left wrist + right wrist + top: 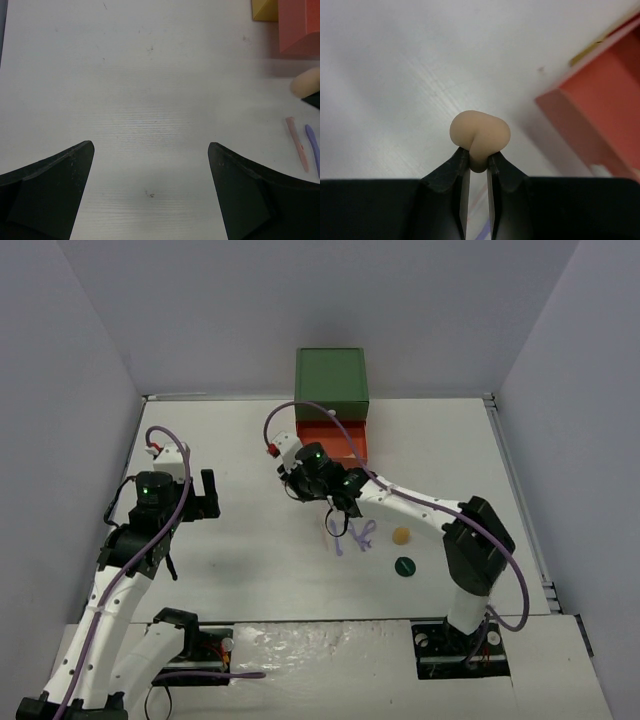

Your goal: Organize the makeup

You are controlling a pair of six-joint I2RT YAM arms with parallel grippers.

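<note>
— Since you lack the wrist feeds, what should I read off first?

— Start big. Where is the box?

— At the top centre of the overhead frame, at the far side of the table (230, 570). I see the drawer box (331, 380), green on top, with its orange drawer (345, 443) standing open toward the arms.

— Which arm is nearer?

— My right arm (420, 508). It reaches in from the lower right, and its wrist sits just below the drawer. My left arm (140, 540) is at the left of the frame, well apart from the box.

— And the grippers?

— On the left gripper (151, 146) the fingers are spread wide over bare table, with nothing between them. The right gripper (479, 156) is pinched on a tan sponge (480, 134). It is squeezed at the narrow end, and the fat end bulges ahead of the tips.

— Which way is the drawer from there?

— In the right wrist view it fills the right edge. It is beside the sponge, not under it. I judge the move to be a swing toward frame right until the sponge hangs over the drawer.

— What else is out there?

— Right of centre in the overhead view, below my right wrist, lie the lilac tools (362, 535), a second tan sponge (401, 536) and a dark green disc (404, 566). A pale orange stick (297, 145) lies at the right edge of the left wrist view, lengthwise up the frame.
</note>
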